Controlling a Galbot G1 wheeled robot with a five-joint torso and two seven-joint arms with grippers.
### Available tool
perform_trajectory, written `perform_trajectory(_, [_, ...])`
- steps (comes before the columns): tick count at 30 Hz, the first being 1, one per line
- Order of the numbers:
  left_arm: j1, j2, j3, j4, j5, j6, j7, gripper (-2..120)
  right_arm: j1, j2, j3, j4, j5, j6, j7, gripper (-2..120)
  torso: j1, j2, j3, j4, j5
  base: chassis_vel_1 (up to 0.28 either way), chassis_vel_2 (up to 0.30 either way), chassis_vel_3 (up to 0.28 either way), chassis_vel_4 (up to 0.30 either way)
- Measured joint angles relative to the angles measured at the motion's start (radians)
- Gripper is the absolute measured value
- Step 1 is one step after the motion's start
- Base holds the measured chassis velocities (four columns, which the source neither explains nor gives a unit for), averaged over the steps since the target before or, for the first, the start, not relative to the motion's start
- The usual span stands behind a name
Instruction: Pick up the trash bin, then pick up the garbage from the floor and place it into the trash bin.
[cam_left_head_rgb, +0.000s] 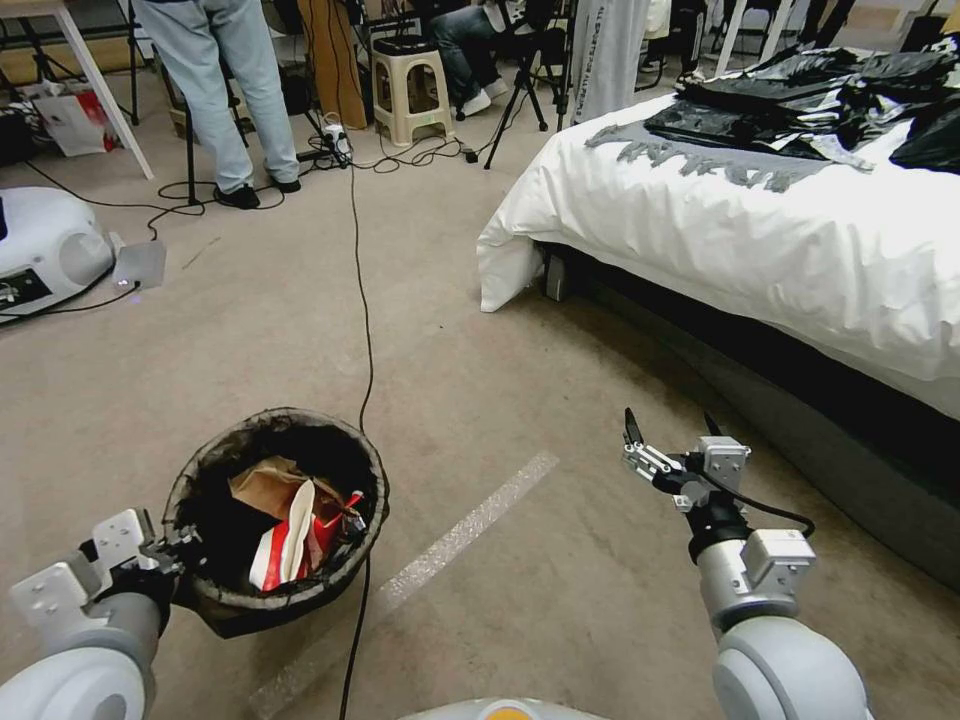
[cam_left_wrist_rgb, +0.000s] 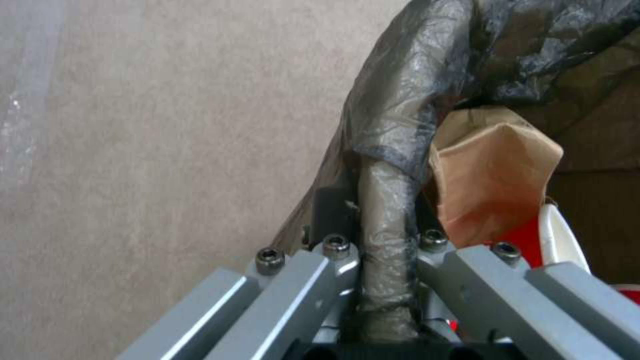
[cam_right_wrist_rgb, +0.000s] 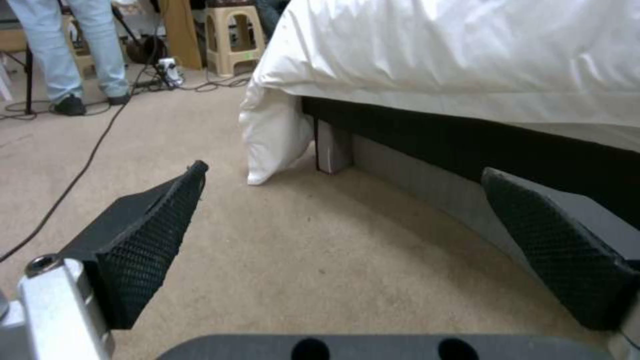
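The trash bin (cam_left_head_rgb: 250, 605), lined with a dark bag, hangs at the lower left with its mouth tilted toward me. My left gripper (cam_left_head_rgb: 182, 545) is shut on its near rim; in the left wrist view the bag-covered rim (cam_left_wrist_rgb: 390, 190) runs between the fingers of the left gripper (cam_left_wrist_rgb: 385, 235). Garbage lies inside: a brown paper bag (cam_left_head_rgb: 265, 488) (cam_left_wrist_rgb: 493, 175) and a red-white carton (cam_left_head_rgb: 295, 545) (cam_left_wrist_rgb: 563, 240). My right gripper (cam_left_head_rgb: 670, 432) (cam_right_wrist_rgb: 347, 175) hovers open over bare carpet beside the bed, holding nothing.
A bed with white bedding (cam_left_head_rgb: 760, 240) (cam_right_wrist_rgb: 467, 60) fills the right side, its dark base (cam_left_head_rgb: 800, 400) close to the right arm. A black cable (cam_left_head_rgb: 366, 330) runs across the carpet past the bin, beside a pale tape strip (cam_left_head_rgb: 470, 530). A person's legs (cam_left_head_rgb: 225, 100), a stool (cam_left_head_rgb: 410, 90) and a white machine (cam_left_head_rgb: 45, 250) stand farther off.
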Motion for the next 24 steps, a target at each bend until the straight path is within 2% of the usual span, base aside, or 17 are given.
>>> perform_trajectory(9, [0.0,-0.017,-0.009,0.061,-0.048,0.0,-0.013,1,0.001,-0.001,-0.008,-0.002,-0.003,0.001,0.0,100,0.0,0.0,0.0,0.0001,0.0,0.0,0.0,0.0,0.0])
perform_trajectory(24, [-0.01,-0.021,0.004,0.161,-0.056,0.0,-0.018,1,-0.004,0.0,-0.01,-0.001,-0.012,0.001,0.0,100,0.0,0.0,0.0,0.0,0.0,0.0,0.0,0.0,0.0])
